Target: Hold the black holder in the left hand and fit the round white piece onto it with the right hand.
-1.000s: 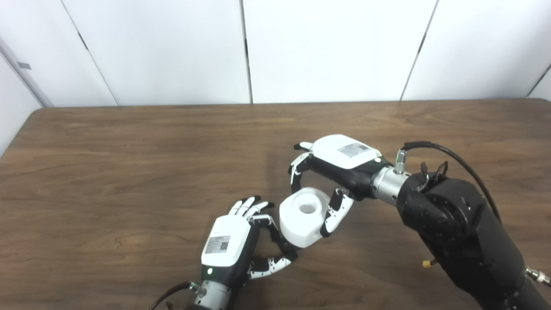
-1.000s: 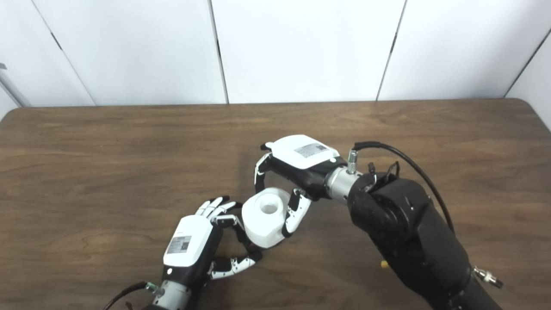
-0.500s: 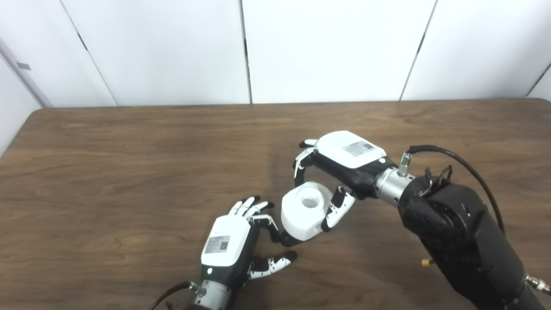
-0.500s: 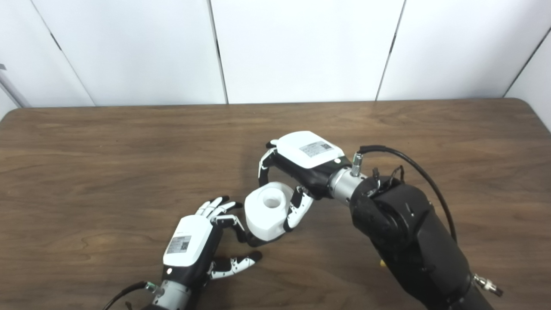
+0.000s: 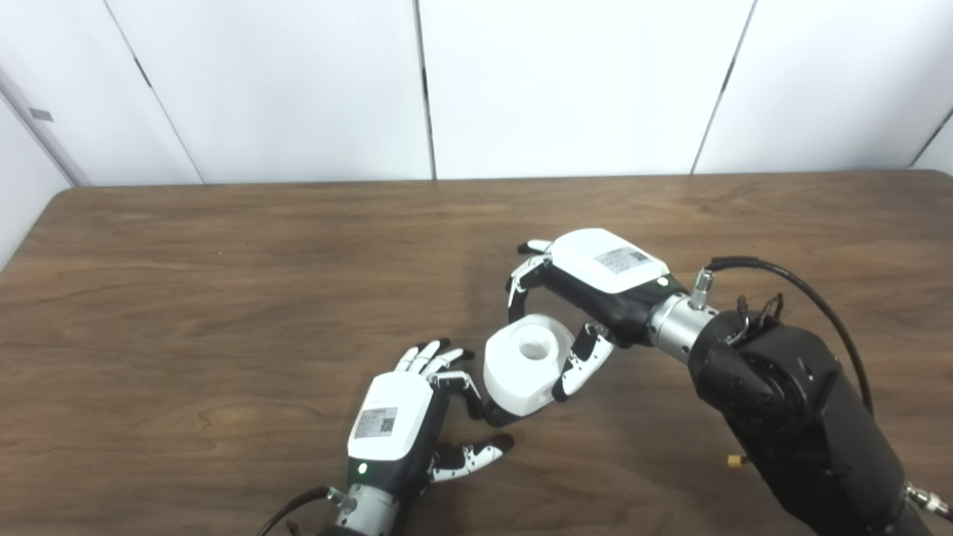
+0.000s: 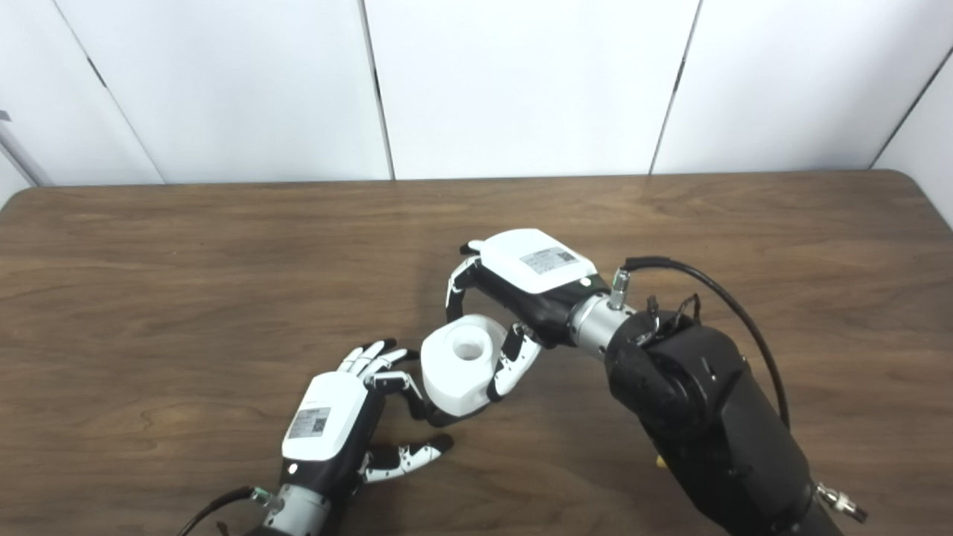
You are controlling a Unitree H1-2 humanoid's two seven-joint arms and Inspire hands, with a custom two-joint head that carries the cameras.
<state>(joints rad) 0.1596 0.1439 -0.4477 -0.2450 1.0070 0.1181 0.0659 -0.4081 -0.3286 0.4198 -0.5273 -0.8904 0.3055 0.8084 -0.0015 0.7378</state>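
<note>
Your right hand pinched the round white piece; left hand sat spread beside it; black holder barely visible under the piece.

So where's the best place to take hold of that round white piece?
Probably by its curved side wall, from the right, as the right hand does: fingers behind, thumb in front. That leaves the centre hole in the round white piece and its underside clear.

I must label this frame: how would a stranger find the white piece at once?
Look at the middle of the brown table, between the two hands. The white piece is a chunky round block with a hole on top, held by the right hand; nothing else there has a hole.
</note>
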